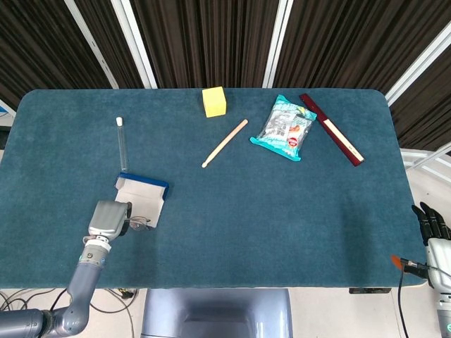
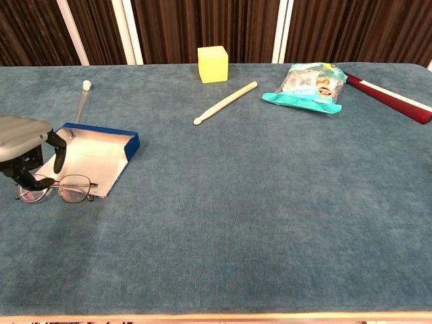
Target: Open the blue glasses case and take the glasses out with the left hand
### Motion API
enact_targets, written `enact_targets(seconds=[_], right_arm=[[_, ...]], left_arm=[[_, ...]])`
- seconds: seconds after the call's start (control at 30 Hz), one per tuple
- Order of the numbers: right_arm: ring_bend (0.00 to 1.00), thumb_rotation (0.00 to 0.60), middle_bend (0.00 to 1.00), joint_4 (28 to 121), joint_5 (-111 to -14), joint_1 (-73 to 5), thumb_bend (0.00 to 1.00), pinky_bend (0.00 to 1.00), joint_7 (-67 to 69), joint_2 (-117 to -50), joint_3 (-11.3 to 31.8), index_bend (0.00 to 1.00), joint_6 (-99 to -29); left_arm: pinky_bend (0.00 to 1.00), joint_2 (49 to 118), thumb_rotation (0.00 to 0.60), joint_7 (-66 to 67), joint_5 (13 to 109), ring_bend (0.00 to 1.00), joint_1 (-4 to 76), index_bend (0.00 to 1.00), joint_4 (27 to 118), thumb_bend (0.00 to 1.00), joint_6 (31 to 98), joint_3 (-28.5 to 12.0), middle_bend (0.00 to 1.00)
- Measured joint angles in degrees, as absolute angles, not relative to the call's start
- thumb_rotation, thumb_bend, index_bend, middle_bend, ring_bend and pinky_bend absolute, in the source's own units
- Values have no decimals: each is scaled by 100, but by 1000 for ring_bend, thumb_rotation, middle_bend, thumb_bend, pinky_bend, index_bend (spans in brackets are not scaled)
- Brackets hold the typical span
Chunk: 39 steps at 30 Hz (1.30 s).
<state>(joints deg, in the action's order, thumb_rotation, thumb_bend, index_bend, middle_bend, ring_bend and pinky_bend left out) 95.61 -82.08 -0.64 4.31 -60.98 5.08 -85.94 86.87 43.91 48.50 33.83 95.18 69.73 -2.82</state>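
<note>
The blue glasses case (image 1: 141,196) (image 2: 91,154) lies open at the table's left, white lining up, blue rim at its far edge. The thin-framed glasses (image 2: 66,188) (image 1: 140,224) lie folded on the cloth at the case's near edge. My left hand (image 1: 108,219) (image 2: 22,144) hovers over the glasses' left end, dark fingers (image 2: 59,154) hanging down and spread, one close by the left lens; nothing is gripped. My right hand (image 1: 432,227) stays off the table's right edge, fingers straight, holding nothing.
A clear tube (image 1: 122,144) (image 2: 82,101) lies behind the case. Farther back are a yellow cube (image 1: 214,101) (image 2: 212,64), a wooden stick (image 1: 225,143) (image 2: 226,102), a snack bag (image 1: 285,128) (image 2: 307,86) and a dark red ruler (image 1: 331,129) (image 2: 388,98).
</note>
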Motion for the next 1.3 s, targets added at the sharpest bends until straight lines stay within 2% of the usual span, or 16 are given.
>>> enact_targets(seconds=[0.87,1.17,1.3], right_arm=[[0,600,0,9571,-8220,-60,168,194,439,-6091,503,0,-8602],[0,600,0,9574,-8226,-55,168,194,454,-6085,501,0,-8609],[0,600,0,9575,-8226,-53,169,194,451,-6086,500,0,-8611]], left_arm=[[1000,8935,600,4426,4570,976,3363,541,9215,363,6874,-350,1000],[1000,9024,600,4466,4502,981,3371,606,9153,474,6858,-370,1000],[1000,9028,600,4419,4552,981,3357,610,9191,480,6877,-375,1000]])
